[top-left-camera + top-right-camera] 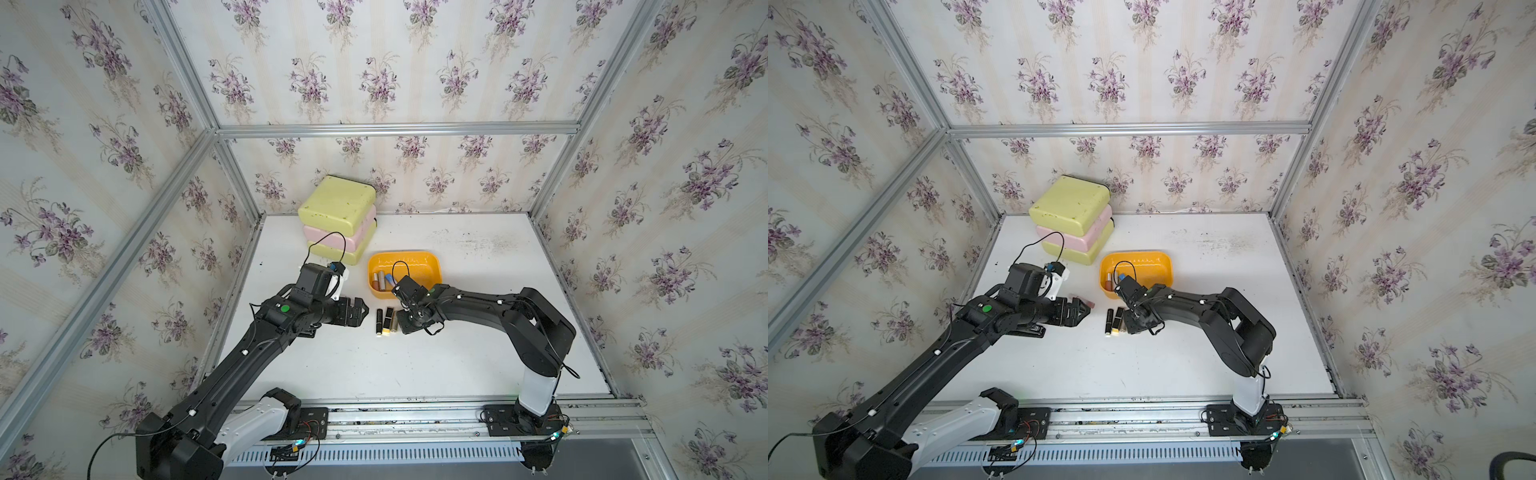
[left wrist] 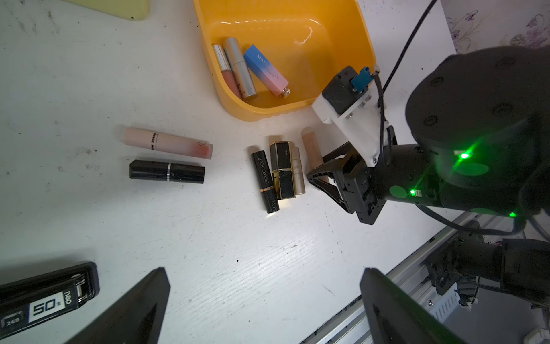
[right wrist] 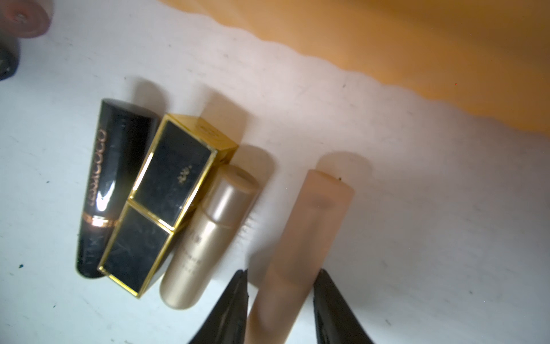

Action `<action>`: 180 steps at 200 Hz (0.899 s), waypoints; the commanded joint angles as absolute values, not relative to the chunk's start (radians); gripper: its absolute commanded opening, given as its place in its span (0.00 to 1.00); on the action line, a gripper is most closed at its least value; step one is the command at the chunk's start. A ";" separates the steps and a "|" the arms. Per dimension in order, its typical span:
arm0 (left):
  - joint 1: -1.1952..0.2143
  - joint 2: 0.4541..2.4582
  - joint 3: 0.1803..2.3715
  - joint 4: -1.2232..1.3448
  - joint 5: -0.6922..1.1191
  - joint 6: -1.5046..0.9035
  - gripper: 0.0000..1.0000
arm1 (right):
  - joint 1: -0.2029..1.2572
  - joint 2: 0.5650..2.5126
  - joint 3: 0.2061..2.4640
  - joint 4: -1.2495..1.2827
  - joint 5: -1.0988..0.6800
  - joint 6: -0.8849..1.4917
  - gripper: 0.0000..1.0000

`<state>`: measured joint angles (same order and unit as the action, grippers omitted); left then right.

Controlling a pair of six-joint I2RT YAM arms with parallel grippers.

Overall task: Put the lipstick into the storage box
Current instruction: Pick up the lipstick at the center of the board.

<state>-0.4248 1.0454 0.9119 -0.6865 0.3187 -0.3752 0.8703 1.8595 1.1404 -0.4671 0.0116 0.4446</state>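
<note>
The orange-yellow storage box [image 1: 415,254] [image 2: 357,44] holds three lipsticks [image 2: 238,68] at one end. In front of it, a peach lipstick tube [image 3: 315,214] [image 2: 309,140] lies on the table, and my right gripper [image 3: 281,274] [image 2: 318,175] points down, closing on its lower half. Beside it lie a gold tube [image 3: 214,226], a square black-and-gold one [image 3: 166,193] and a round black one [image 3: 110,178]. My left gripper [image 2: 263,271] [image 1: 361,309] hovers wide open left of this row, holding nothing. A pink tube [image 2: 168,143] and a black lipstick [image 2: 166,171] lie near it.
Stacked pale green and pink lidded boxes [image 1: 336,208] stand at the back left, close to the storage box. A black stapler [image 2: 44,300] lies under the left arm. The metal rail [image 1: 415,415] runs along the table's front edge.
</note>
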 commanded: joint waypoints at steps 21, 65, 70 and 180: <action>-0.423 1.056 0.919 -0.660 0.331 -0.385 1.00 | 0.870 1.853 1.120 -0.518 0.045 0.444 0.30; -0.425 1.088 0.925 -0.617 0.384 -0.412 1.00 | 0.862 1.768 1.059 -0.541 0.094 0.444 0.25; -0.423 1.091 0.925 -0.608 0.396 -0.415 1.00 | 0.859 1.756 1.049 -0.541 0.096 0.444 0.25; -0.429 1.229 0.853 -0.108 0.803 -0.633 1.00 | 0.555 1.342 0.819 -0.257 -0.497 0.328 0.23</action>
